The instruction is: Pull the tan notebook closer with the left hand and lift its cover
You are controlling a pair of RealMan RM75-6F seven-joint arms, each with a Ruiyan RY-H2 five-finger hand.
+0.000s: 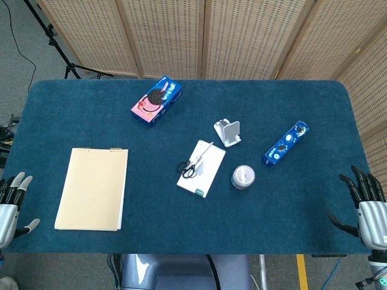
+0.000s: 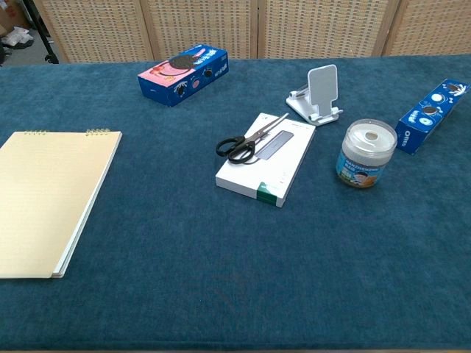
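Waiting at the start: the tan notebook [image 1: 92, 189] lies shut at lower left of the desk [image 1: 181, 241], untouched.
Left hand [image 1: 12, 202] hovers off the lower-left edge, fingers apart and holding nothing; right hand [image 1: 366, 205], likewise spread, sits at lower right. Pulling and cover-lifting both seem left to do. Scissors [image 1: 196, 163] on a white box [image 1: 201, 168], a tin [image 1: 243, 177] and cookie boxes lie well apart, blocking nothing.

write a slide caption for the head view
Both hands, left hand and right hand, wait open at the table edge; tan notebook lies closed, untouched.
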